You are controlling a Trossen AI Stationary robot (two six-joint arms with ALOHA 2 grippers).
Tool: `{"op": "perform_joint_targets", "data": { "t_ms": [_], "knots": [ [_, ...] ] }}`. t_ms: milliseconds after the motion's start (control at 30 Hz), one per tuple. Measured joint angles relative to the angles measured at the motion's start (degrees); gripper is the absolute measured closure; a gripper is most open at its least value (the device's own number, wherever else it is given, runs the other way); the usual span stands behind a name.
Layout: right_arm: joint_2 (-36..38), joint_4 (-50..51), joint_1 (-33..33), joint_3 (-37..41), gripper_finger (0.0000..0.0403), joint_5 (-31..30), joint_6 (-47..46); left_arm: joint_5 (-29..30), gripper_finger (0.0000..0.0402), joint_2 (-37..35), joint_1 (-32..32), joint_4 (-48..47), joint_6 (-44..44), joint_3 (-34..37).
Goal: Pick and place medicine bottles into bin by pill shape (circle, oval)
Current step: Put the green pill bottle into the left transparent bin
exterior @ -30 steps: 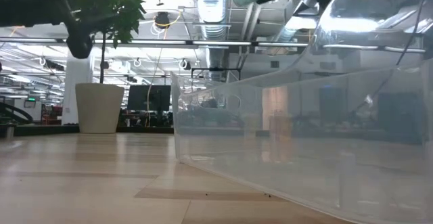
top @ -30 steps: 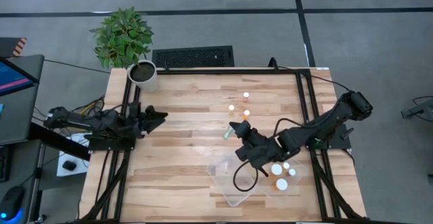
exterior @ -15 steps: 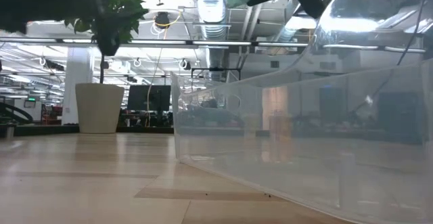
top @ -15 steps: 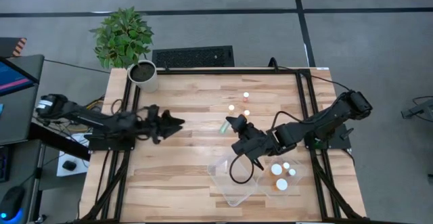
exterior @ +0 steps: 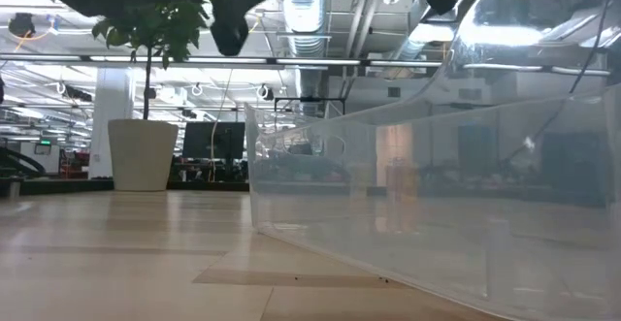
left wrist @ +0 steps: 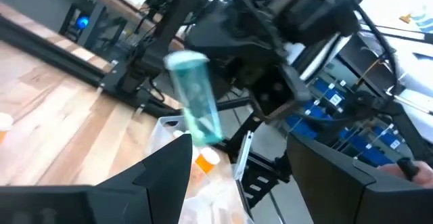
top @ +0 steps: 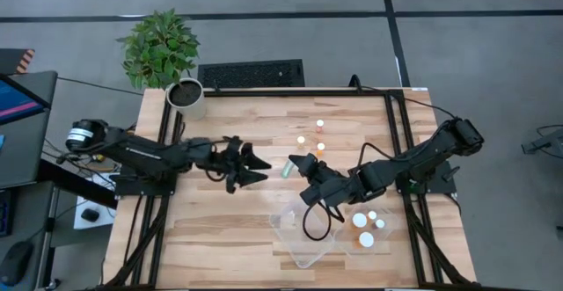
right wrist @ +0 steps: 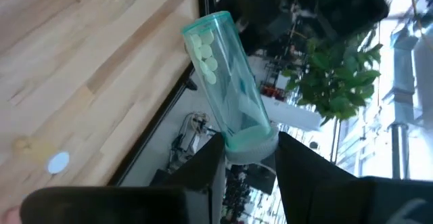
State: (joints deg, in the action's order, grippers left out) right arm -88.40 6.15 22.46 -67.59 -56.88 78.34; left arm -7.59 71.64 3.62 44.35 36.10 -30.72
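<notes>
Open wood: the left half of the pale wooden table (top: pixel 220 212) lies bare.
Mid-table gap: the left gripper (top: pixel 260 169) and the right gripper (top: pixel 296 167), clamping a teal translucent bottle (top: pixel 287 168), nearly meet.
Front right: clear plastic bins (top: pixel 303 238).
Back corner: white plant pot (top: pixel 187 98).

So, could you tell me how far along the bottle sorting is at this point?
About four white-capped bottles already sit in the clear bin. The right gripper holds a teal bottle above the table, facing the left gripper, which is open. Three bottles wait on the table.
</notes>
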Motion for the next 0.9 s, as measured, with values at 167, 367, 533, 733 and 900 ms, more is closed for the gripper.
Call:
{"op": "perform_joint_targets", "data": {
  "t_ms": [167,367,533,733,900],
  "knots": [
    [0.0,0.0,0.0,0.0,0.0287,0.0,0.4,-3.4,0.0166,2.9,-3.2,0.2,2.2,-0.9],
    [0.0,-0.2,0.0,0.0,0.0287,0.1,0.4,-8.6,0.0166,5.8,-5.0,3.3,3.8,-2.1],
    [0.0,-0.9,0.0,0.0,0.0287,1.3,0.3,-11.8,0.0166,8.7,-5.3,3.2,4.0,-4.9],
    [0.0,-0.9,0.0,0.0,0.0287,1.7,0.1,-14.5,0.0166,12.6,-5.3,3.2,3.9,-8.2],
    [0.0,-1.1,0.0,0.0,0.0287,1.7,0.1,-16.0,0.0166,14.9,-5.3,3.2,3.8,-10.5]
  ]
}}
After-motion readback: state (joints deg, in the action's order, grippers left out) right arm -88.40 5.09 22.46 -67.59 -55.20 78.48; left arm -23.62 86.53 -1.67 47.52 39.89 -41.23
